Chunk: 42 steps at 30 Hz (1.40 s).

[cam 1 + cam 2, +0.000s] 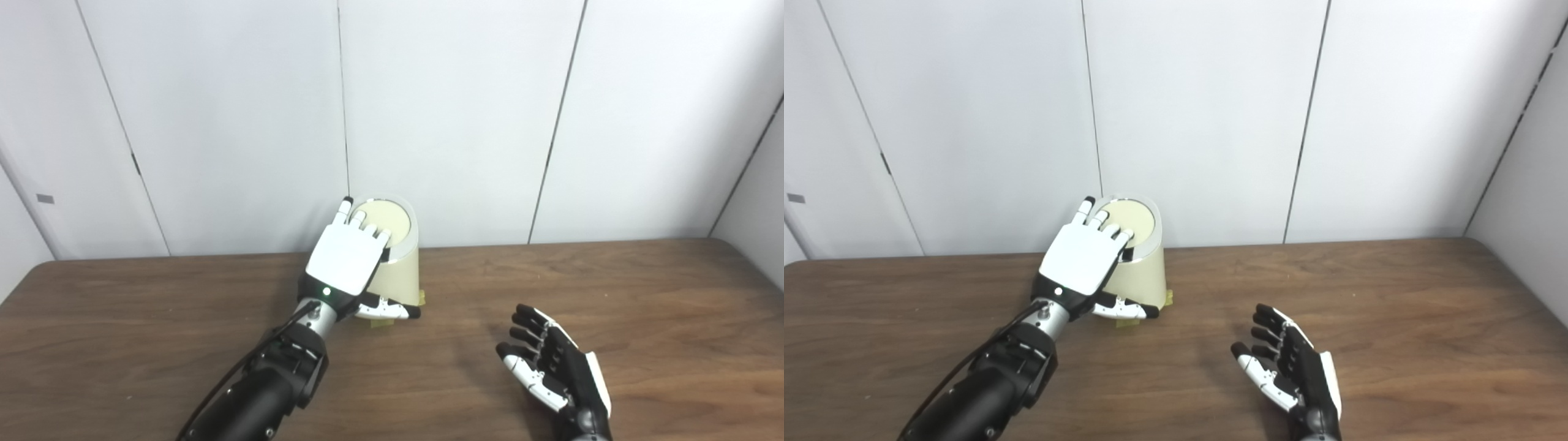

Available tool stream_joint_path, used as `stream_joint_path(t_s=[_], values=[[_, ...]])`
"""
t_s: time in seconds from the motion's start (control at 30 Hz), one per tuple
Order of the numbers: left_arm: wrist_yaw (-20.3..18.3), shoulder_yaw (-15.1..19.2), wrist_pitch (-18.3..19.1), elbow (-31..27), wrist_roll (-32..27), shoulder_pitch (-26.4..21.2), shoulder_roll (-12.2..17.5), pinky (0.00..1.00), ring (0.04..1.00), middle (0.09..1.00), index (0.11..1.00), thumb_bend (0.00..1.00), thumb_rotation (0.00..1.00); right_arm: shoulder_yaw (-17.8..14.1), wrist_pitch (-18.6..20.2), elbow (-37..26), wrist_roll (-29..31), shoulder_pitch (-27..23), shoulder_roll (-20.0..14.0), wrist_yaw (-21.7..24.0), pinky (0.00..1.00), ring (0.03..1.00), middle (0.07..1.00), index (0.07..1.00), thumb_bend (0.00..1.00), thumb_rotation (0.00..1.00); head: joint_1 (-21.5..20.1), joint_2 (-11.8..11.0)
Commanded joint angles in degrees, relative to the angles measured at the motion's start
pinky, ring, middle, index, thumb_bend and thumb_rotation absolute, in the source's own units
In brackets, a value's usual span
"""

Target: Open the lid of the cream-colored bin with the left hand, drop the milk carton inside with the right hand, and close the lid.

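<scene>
From the left eye view, you have the left hand (345, 257) laid palm-down over the near left rim of the cream-colored bin (398, 269), which stands at the far edge of the table (643, 294), close to the white wall panels (459, 110). Its outermost finger is straight, by the left rim, and the others bend down at the lid's near left edge, gripping nothing, while the thumb sticks out to the right, low across the bin's near face; I judge that this is a pressing pose, chosen because the round lid looks made to be pushed, not lifted. The lid looks shut and level. Your right hand (551, 364) waits well apart, near and to the right, palm turned inward, fingers loosely apart and empty. No milk carton shows anywhere on the table here, so either it is already inside the bin or it is out of frame; you cannot tell which. From the right eye view, the same layout holds: the left hand (1082, 256) covers the lid (1130, 222) from the near left, the bin (1142, 275) sits on yellowish tape tabs (1168, 299), likely placed to stop it from sliding under a push, and the right hand (1292, 370) hangs open, holding nothing, just above the bare wood.
</scene>
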Motion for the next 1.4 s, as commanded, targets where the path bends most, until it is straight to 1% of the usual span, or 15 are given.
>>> stream_joint_path(t_s=[0.0,0.07,0.2,0.3,0.4,0.5,0.6,0.67,0.77,0.97,1.1,1.17,1.2,1.3,1.37], values=[[-3.8,-0.7,-2.8,4.6,-3.4,3.6,0.7,1.0,0.892,0.805,0.781,0.8,0.85,0.1,-1.0,-2.1,-0.1,-1.4,-0.1,0.2,0.69,0.769,0.794,0.774,0.32,0.22,0.0,0.0],[-2.2,0.0,-3.0,4.3,-4.4,3.9,0.4,1.0,0.888,0.803,0.777,0.8,0.84,0.2,-0.9,-2.1,-0.2,-1.3,-0.2,0.2,0.69,0.772,0.795,0.775,0.32,0.23,0.0,0.0],[3.5,1.7,-4.8,4.0,-7.3,4.4,-0.3,1.0,0.867,0.788,0.76,0.77,0.82,0.0,-0.8,-2.2,0.2,-1.4,0.1,0.2,0.7,0.774,0.793,0.773,0.32,0.25,0.2,-0.1],[9.9,2.9,-5.9,4.0,-8.4,4.8,-0.9,1.0,0.84,0.77,0.752,0.74,0.84,0.0,-1.3,-1.8,-0.1,-1.5,0.0,0.0,0.69,0.77,0.792,0.773,0.31,0.23,0.1,-0.2],[16.8,4.0,-7.8,4.3,-9.7,5.0,-1.3,1.0,0.818,0.758,0.758,0.7,0.83,0.0,-2.4,-1.1,-0.7,-1.7,0.1,-0.5,0.68,0.766,0.786,0.765,0.32,0.21,0.2,-0.3],[19.7,5.0,-9.4,4.5,-11.6,5.0,-1.8,1.0,0.845,0.8,0.804,0.67,0.84,-0.1,-2.4,-0.8,-0.7,-1.8,0.1,-0.7,0.69,0.769,0.788,0.767,0.31,0.2,0.2,-0.4],[18.8,5.8,-9.6,3.4,-13.0,5.0,-2.2,1.0,0.973,0.955,0.956,0.65,0.84,-0.3,-2.4,-0.6,-0.3,-1.8,0.3,-0.7,0.7,0.77,0.788,0.77,0.31,0.2,0.3,-0.5],[17.7,6.3,-9.1,2.4,-13.6,5.1,-2.6,1.0,0.993,0.989,0.989,0.65,0.79,-0.2,-2.6,-0.5,-0.7,-1.8,0.2,-0.7,0.69,0.766,0.785,0.767,0.32,0.21,0.3,-0.5],[15.7,7.0,-7.7,1.1,-13.3,5.1,-2.9,1.0,1.0,0.999,0.999,0.66,0.75,-0.2,-2.5,-0.2,-1.1,-1.9,0.1,-0.8,0.69,0.766,0.788,0.77,0.31,0.21,0.3,-0.7],[14.9,8.6,-6.4,0.6,-12.2,4.4,-2.5,1.0,1.0,1.0,1.0,0.64,0.78,-0.1,-2.1,-0.1,-1.2,-1.9,0.2,-0.7,0.69,0.768,0.794,0.776,0.32,0.22,0.4,-1.0],[13.8,10.8,-6.0,-1.7,-13.5,5.2,-2.1,1.0,1.0,1.0,1.0,0.65,0.74,0.0,-2.3,0.1,-1.4,-2.0,0.2,-0.7,0.69,0.765,0.791,0.775,0.32,0.22,0.2,-1.0],[13.1,12.0,-5.9,-3.5,-14.3,6.0,-2.1,1.0,1.0,1.0,1.0,0.64,0.75,-0.1,-2.2,0.0,-1.4,-2.0,0.2,-0.7,0.68,0.764,0.79,0.774,0.32,0.22,0.1,-0.9],[13.1,12.7,-6.0,-4.6,-14.8,6.5,-2.0,1.0,1.0,1.0,1.0,0.62,0.79,-0.1,-2.1,-0.1,-1.2,-2.0,0.1,-0.6,0.69,0.764,0.79,0.774,0.32,0.22,0.3,-0.9],[15.5,14.4,-7.2,-7.0,-15.3,8.3,-1.1,1.0,1.0,1.0,1.0,0.57,0.82,-0.3,-2.3,0.0,-0.2,-1.9,0.1,-0.2,0.69,0.77,0.796,0.778,0.32,0.22,0.3,-1.1],[17.7,15.8,-9.0,-8.0,-16.7,9.4,-0.3,1.0,1.0,1.0,1.0,0.53,0.84,-0.3,-2.3,0.0,-0.4,-1.8,0.1,-0.3,0.7,0.772,0.797,0.78,0.32,0.23,0.3,-1.0]])
